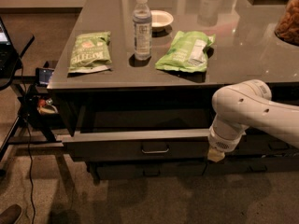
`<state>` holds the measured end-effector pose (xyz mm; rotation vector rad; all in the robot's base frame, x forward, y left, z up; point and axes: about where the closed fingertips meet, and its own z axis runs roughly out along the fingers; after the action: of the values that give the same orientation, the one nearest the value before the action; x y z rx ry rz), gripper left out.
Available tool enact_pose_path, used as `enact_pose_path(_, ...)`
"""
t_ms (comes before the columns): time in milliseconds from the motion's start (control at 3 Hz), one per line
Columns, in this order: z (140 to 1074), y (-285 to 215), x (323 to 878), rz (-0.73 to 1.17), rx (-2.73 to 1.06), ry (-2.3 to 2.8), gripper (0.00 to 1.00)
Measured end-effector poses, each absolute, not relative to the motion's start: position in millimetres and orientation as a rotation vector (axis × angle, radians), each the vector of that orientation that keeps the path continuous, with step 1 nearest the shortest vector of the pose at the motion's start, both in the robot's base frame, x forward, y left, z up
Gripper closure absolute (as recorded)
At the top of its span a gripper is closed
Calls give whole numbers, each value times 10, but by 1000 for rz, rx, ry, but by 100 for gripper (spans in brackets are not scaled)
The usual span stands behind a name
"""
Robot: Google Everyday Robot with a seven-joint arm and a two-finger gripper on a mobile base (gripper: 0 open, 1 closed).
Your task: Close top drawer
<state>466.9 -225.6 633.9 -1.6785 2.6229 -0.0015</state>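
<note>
I have the gripper (216, 154) low in front of the cabinet, its pale tip right at the face of the top drawer (107, 148), toward that front's right end. From this angle the wrist hides the working end, so I cannot tell whether the gripper is spread or pressed together, and I cannot tell if the tip is touching the front or is just short of it.

The drawer stands pulled out toward me, stretching away to the left of the gripper, with its lighter inner rim showing along the top edge and a dark gap behind it under the counter (243, 55). Its handle (155, 149) sits at the centre, left of the gripper and apart from it. I judge that placement is deliberate: closing needs only a push on the flat face, not a hold on the handle.

Pushing this far off centre may skew the drawer on its slides, so I would press slowly and straight in.

Up and left of the gripper, on the counter, stand a water bottle (142, 27) and two green snack bags (90, 52), out of the way.
</note>
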Motion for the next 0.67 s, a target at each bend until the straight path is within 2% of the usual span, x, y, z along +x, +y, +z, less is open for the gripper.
enact_pose_path(667, 6339, -2256, 4669, -2, -1679, 2623, 13)
